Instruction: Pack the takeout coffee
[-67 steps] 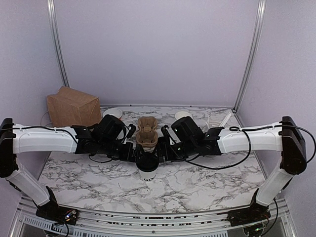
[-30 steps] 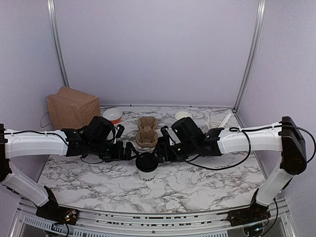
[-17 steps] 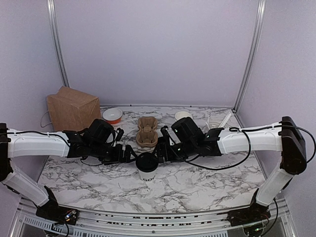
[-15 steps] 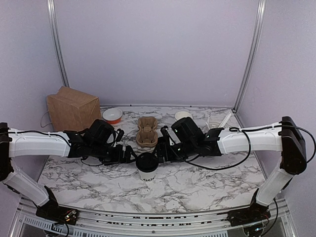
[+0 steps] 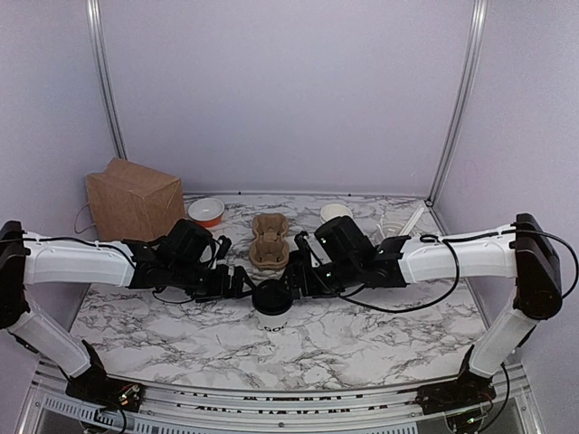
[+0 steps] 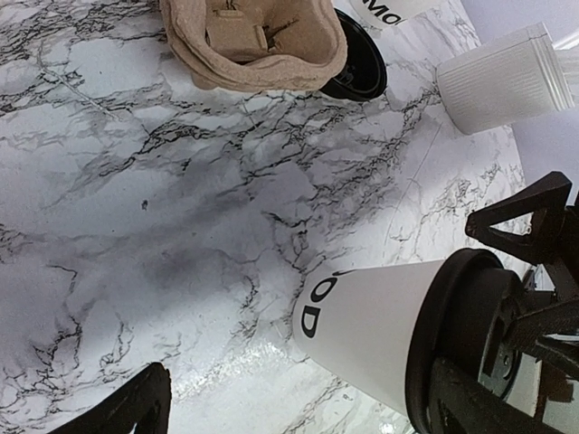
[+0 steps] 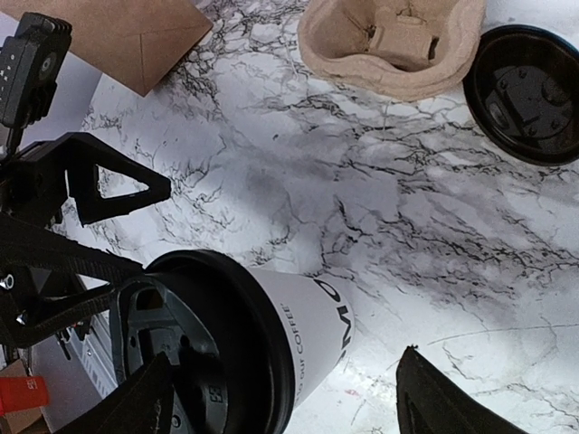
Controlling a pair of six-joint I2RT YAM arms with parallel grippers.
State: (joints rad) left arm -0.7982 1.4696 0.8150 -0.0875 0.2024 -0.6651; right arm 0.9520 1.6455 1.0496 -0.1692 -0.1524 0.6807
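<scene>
Coffee check from my desk: the takeout coffee (image 5: 271, 303) is standing upright on the marble table (image 5: 362, 344), a bit below the middle of the overhead frame. Its long axis is straight up and down, with the black lid on top and the base flat on the surface. In both wrist views it looks slanted, but that's just the camera angle. The dark lettering runs around the lower side.

The left gripper (image 5: 242, 282) comes in from the left with its jaws spread as wide as they go. The right gripper (image 5: 297, 280) comes in from the right, jaws also apart, with bare marble showing between one finger and the cup. The cup sits between both pairs of fingers. Whether any finger is brushing the lid, I honestly can't tell from these angles.

Just above the cup sits a cardboard cup carrier (image 5: 270, 242), and there's a loose black lid (image 7: 529, 90) beside it. A brown paper bag (image 5: 133, 199) is at the upper left of the table, and a ribbed white container (image 6: 507, 86) at the upper right. The walls are plain lavender with metal frame poles (image 5: 104, 81).
</scene>
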